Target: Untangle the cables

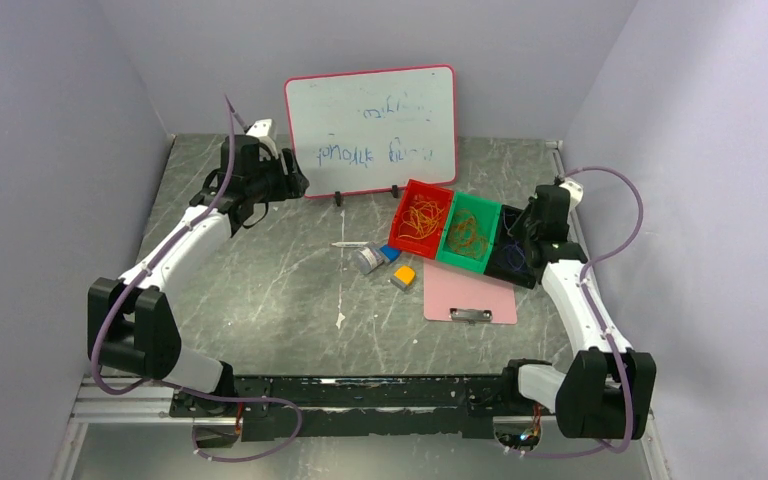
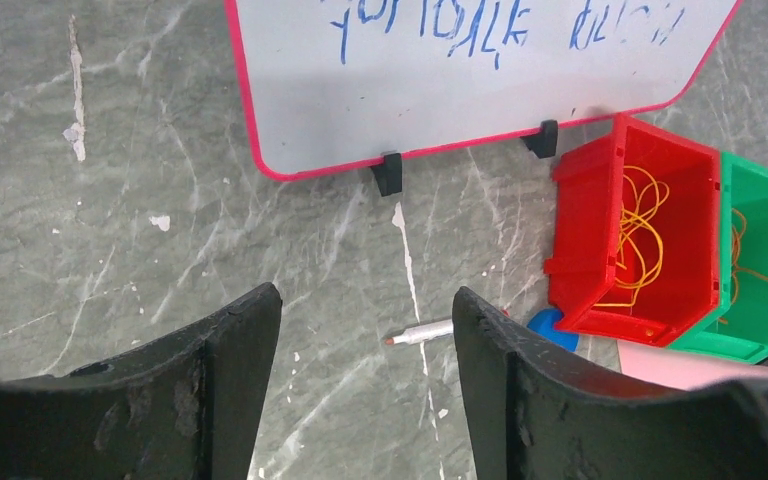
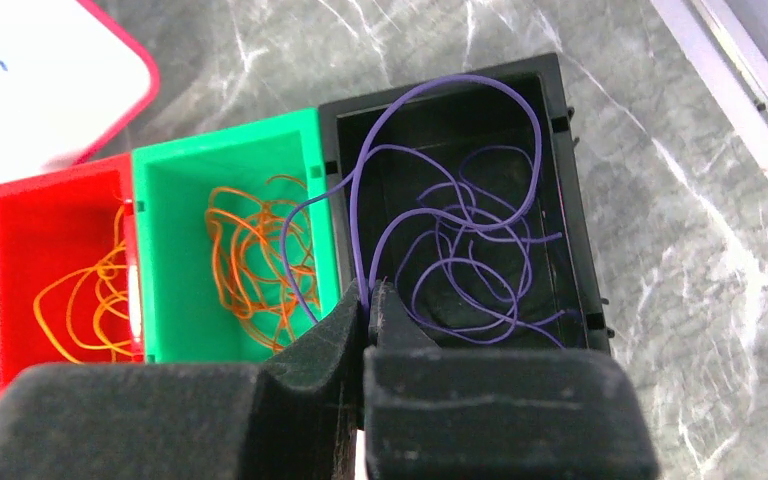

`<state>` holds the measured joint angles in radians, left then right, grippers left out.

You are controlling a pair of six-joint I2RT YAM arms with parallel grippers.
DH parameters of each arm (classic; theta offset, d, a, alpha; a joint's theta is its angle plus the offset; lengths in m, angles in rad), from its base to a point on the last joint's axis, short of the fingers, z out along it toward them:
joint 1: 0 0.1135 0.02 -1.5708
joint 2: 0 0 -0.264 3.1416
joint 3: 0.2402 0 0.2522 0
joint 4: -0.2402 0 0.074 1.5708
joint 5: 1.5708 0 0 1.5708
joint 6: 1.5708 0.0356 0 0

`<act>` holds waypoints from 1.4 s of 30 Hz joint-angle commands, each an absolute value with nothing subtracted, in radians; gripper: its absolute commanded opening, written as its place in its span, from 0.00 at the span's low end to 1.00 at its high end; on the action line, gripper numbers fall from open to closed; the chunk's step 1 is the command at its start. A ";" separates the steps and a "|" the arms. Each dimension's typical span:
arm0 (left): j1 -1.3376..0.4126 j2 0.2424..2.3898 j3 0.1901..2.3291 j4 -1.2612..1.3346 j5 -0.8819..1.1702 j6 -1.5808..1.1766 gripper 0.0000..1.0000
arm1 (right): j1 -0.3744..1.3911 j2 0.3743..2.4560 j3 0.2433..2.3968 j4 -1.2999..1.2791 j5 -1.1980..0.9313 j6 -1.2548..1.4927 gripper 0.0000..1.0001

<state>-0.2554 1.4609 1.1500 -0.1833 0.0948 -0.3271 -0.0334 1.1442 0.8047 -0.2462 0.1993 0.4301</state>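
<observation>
from above we see a grey marbled worktop (image 1: 260, 290) carrying three boxy plastic bins in a row, right of centre: red bin (image 1: 421, 219), green bin (image 1: 468, 231), black bin (image 1: 498, 266).

at the left wrist, the left pincer (image 2: 365, 340) stands wide, scuffed black jaws apart over the worktop near a thin marker (image 2: 420, 333). yellowish cables (image 2: 640, 235) loop loosely in the red bin.

at the right wrist, the right pincer (image 3: 365, 305) is pinched tight on a thin purple cable (image 3: 356, 220) rising from smooth loops in the black bin. wiry orange cables (image 3: 250, 250) curl in the green bin.
</observation>
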 commanded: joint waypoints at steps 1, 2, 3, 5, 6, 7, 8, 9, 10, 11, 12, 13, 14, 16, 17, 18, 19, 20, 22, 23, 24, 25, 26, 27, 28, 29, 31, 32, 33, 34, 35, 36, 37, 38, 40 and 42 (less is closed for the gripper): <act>-0.247 1.460 1.136 -0.134 0.080 -0.308 0.68 | -0.043 1.164 0.784 -0.212 0.242 0.447 0.00; -0.247 1.460 1.134 -0.132 0.080 -0.307 0.68 | -0.043 1.170 0.781 -0.209 0.252 0.442 0.00; -0.247 1.460 1.135 -0.132 0.079 -0.305 0.68 | -0.044 1.178 0.778 -0.208 0.262 0.438 0.00; -0.247 1.460 1.135 -0.133 0.076 -0.302 0.68 | -0.043 1.195 0.769 -0.203 0.274 0.434 0.00; -0.247 1.461 1.135 -0.134 0.074 -0.302 0.68 | -0.043 1.203 0.766 -0.200 0.274 0.433 0.00; -0.247 1.462 1.134 -0.134 0.072 -0.302 0.68 | -0.044 1.211 0.762 -0.196 0.269 0.435 0.00; -0.247 1.463 1.134 -0.135 0.071 -0.302 0.68 | -0.043 1.220 0.759 -0.192 0.262 0.433 0.00; -0.247 1.463 1.134 -0.135 0.071 -0.302 0.68 | -0.043 1.232 0.758 -0.190 0.254 0.430 0.00; -0.247 1.464 1.133 -0.135 0.074 -0.302 0.68 | -0.043 1.248 0.759 -0.191 0.247 0.424 0.00; -0.247 1.465 1.134 -0.133 0.079 -0.303 0.68 | -0.043 1.265 0.763 -0.194 0.239 0.416 0.00; -0.247 1.468 1.134 -0.133 0.085 -0.304 0.68 | -0.043 1.281 0.769 -0.198 0.233 0.407 0.00; -0.247 1.472 1.136 -0.133 0.088 -0.305 0.68 | -0.043 1.297 0.776 -0.201 0.230 0.402 0.00; -0.247 1.476 1.139 -0.138 0.093 -0.305 0.67 | -0.043 1.310 0.779 -0.203 0.232 0.397 0.00; -0.247 1.479 1.140 -0.140 0.095 -0.305 0.67 | -0.043 1.335 0.779 -0.191 0.240 0.384 0.00; -0.247 1.476 1.137 -0.135 0.095 -0.306 0.67 | -0.043 1.348 0.783 -0.189 0.243 0.377 0.00; -0.247 1.474 1.134 -0.131 0.095 -0.308 0.67 | -0.044 1.364 0.788 -0.187 0.247 0.370 0.00; -0.247 1.472 1.132 -0.130 0.094 -0.308 0.67 | -0.043 1.380 0.794 -0.186 0.253 0.364 0.00; -0.247 1.472 1.132 -0.131 0.093 -0.308 0.67 | -0.043 1.403 0.799 -0.184 0.258 0.358 0.00; -0.247 1.475 1.132 -0.130 0.093 -0.308 0.67 | -0.044 1.433 0.808 -0.176 0.275 0.346 0.00; -0.247 1.475 1.132 -0.130 0.092 -0.307 0.67 | -0.043 1.446 0.812 -0.169 0.285 0.342 0.00; -0.247 1.476 1.132 -0.130 0.093 -0.307 0.67 | -0.044 1.461 0.815 -0.164 0.295 0.336 0.00; -0.247 1.477 1.132 -0.129 0.096 -0.308 0.66 | -0.044 1.476 0.820 -0.160 0.303 0.328 0.00; -0.247 1.478 1.132 -0.129 0.096 -0.308 0.66 | -0.044 1.492 0.827 -0.157 0.309 0.322 0.00; -0.247 1.479 1.132 -0.130 0.097 -0.308 0.66 | -0.044 1.507 0.833 -0.155 0.314 0.320 0.00; -0.247 1.479 1.133 -0.130 0.096 -0.307 0.66 | -0.043 1.521 0.840 -0.154 0.317 0.318 0.00; -0.247 1.478 1.134 -0.130 0.096 -0.308 0.66 | -0.044 1.534 0.846 -0.151 0.317 0.316 0.01; -0.247 1.479 1.132 -0.130 0.096 -0.307 0.66 | -0.044 1.558 0.856 -0.145 0.312 0.315 0.01; -0.247 1.479 1.132 -0.131 0.095 -0.308 0.66 | -0.045 1.570 0.861 -0.141 0.309 0.314 0.01; -0.247 1.480 1.133 -0.131 0.095 -0.308 0.66 | -0.045 1.583 0.866 -0.141 0.308 0.312 0.02; -0.247 1.480 1.134 -0.132 0.095 -0.307 0.66 | -0.043 1.594 0.872 -0.141 0.306 0.311 0.02; -0.247 1.479 1.134 -0.133 0.095 -0.305 0.66 | -0.044 1.602 0.877 -0.141 0.305 0.309 0.02; -0.247 1.480 1.134 -0.133 0.095 -0.306 0.67 | -0.045 1.611 0.882 -0.142 0.302 0.308 0.03; -0.247 1.480 1.134 -0.134 0.096 -0.305 0.66 | -0.045 1.614 0.889 -0.146 0.298 0.307 0.05; -0.247 1.480 1.134 -0.134 0.097 -0.306 0.67 | -0.045 1.612 0.894 -0.151 0.293 0.306 0.07; -0.247 1.483 1.136 -0.135 0.096 -0.306 0.66 | -0.044 1.578 0.894 -0.148 0.285 0.308 0.13; -0.247 1.481 1.137 -0.136 0.095 -0.306 0.67 | -0.045 1.537 0.885 -0.138 0.281 0.309 0.19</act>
<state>-0.2554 1.4746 1.1374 -0.1680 0.0910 -0.3180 -0.0338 1.6016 0.8658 -0.1661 0.2798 0.3164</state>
